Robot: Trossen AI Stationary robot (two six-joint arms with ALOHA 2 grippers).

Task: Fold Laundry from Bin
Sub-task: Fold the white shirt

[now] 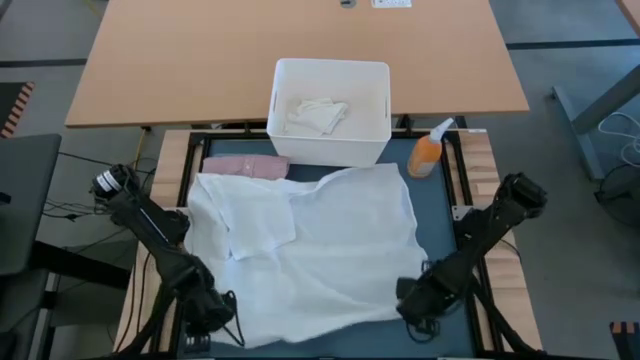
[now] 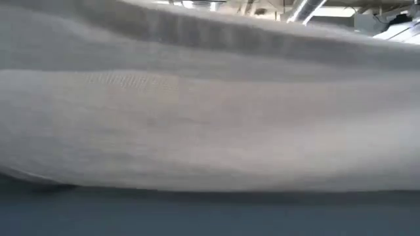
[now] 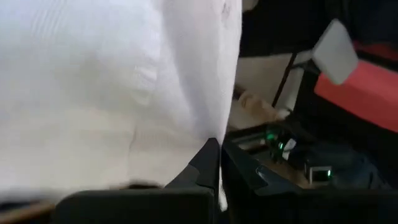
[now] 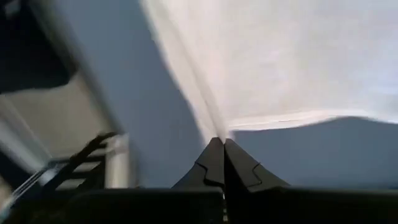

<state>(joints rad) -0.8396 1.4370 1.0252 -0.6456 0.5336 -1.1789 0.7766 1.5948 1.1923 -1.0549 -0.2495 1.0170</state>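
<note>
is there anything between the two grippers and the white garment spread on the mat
Nothing visible. The left gripper and right gripper are shut on the near edge of the white garment, one at each corner.

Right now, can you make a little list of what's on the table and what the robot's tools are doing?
white cloth: spread on the blue mat
bin: behind the cloth, more white laundry inside
pink shirt: folded, left of the bin
orange spray bottle: right of the bin
left tool: shut on the white cloth's near left corner
right tool: shut on the white cloth's near right corner
</note>
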